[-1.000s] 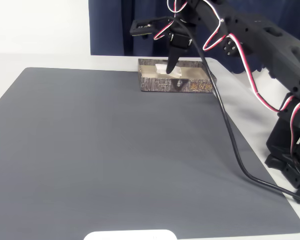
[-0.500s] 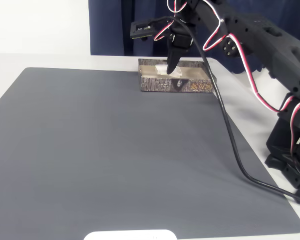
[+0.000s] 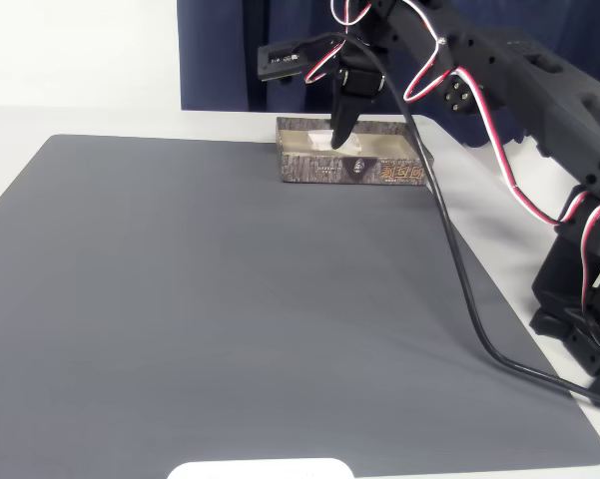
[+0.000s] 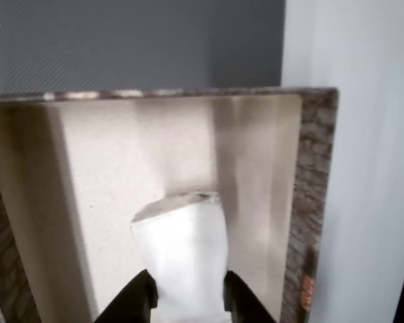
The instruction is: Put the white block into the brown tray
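The brown tray (image 3: 349, 168) stands at the far edge of the grey mat, its bark-patterned wall and printed labels facing the fixed view. My gripper (image 3: 333, 138) hangs over the tray's left half, pointing down into it. In the wrist view the white block (image 4: 181, 249) is pinched between my two black fingers (image 4: 134, 303), so my gripper (image 4: 186, 306) is shut on it. The block sits above the tray's cream floor (image 4: 107, 175), inside the brown wall (image 4: 316, 202). I cannot tell whether the block touches the floor.
A grey mat (image 3: 230, 299) covers most of the table. A black cable (image 3: 459, 269) runs down across the mat's right side to the arm's base (image 3: 579, 299). A flat white rounded slab (image 3: 260, 469) pokes in at the bottom edge. A dark blue curtain hangs behind the tray.
The gripper has stayed in place over the tray. The white block shows less above the tray's front wall than before.
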Controlling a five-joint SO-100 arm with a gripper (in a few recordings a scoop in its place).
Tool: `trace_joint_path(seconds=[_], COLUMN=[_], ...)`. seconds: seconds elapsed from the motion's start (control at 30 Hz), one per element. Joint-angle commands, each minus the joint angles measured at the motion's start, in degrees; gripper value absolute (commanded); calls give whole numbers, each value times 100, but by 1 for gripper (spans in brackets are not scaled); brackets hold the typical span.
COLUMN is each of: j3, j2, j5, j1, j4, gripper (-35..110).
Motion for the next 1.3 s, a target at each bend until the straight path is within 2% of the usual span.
trace_joint_path(seconds=[0.0,0.27,0.6,0.8,1.0,1.17,1.27], j3=[-26,-79,-202,-387,-141,1635,2900], j2=[158,149,9,123,905,2285,3217], j5=[-62,-35,396,343,413,580,1274], j1=[26,237,185,88,-290,-765,-958], j4=[211,149,149,176,334,448,448], gripper=[13,29,35,28,13,2,0])
